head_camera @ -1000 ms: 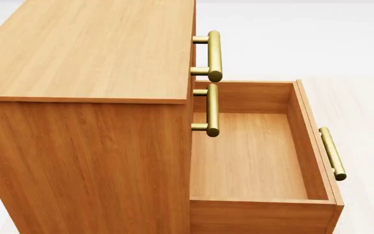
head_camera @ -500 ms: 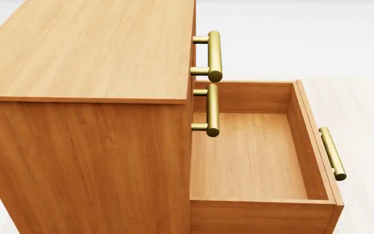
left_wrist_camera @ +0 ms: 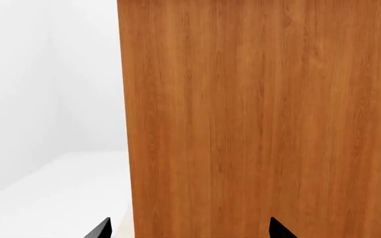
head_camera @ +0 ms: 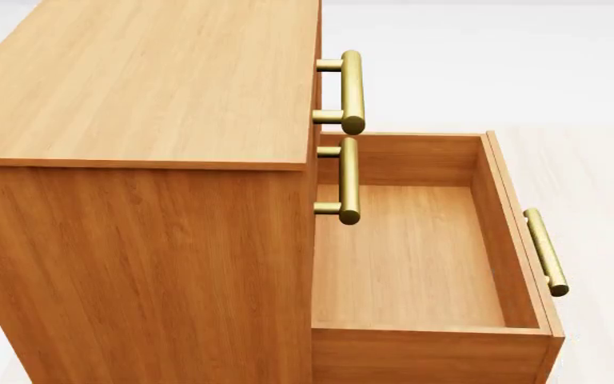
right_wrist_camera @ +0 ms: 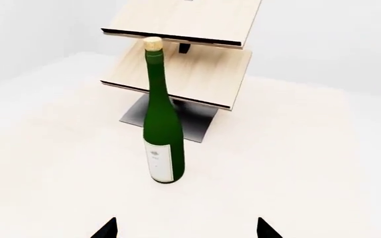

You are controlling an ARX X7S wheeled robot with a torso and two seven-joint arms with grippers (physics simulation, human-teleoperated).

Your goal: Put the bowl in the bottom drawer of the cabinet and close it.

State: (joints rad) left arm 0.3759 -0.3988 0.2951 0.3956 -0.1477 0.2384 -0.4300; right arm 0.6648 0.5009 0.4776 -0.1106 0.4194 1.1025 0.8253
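The orange-brown cabinet [head_camera: 137,160] fills the left of the head view. Its bottom drawer [head_camera: 414,256] is pulled out to the right and holds nothing; its brass bar handle [head_camera: 545,251] is on the front. The bowl is out of view in every frame. Neither arm shows in the head view. My left gripper [left_wrist_camera: 187,230] is open, its two black fingertips [left_wrist_camera: 99,229] spread wide in front of a flat side panel of the cabinet [left_wrist_camera: 263,119]. My right gripper [right_wrist_camera: 185,230] is open too, fingertips [right_wrist_camera: 104,230] wide apart over a pale surface, nothing between them.
A tall green bottle [right_wrist_camera: 162,134] stands upright on the pale surface ahead of the right gripper. Behind it is a pale wood slanted rack [right_wrist_camera: 184,54] on a dark base. The two upper drawers are shut, their brass handles [head_camera: 351,91] jutting out above the open drawer.
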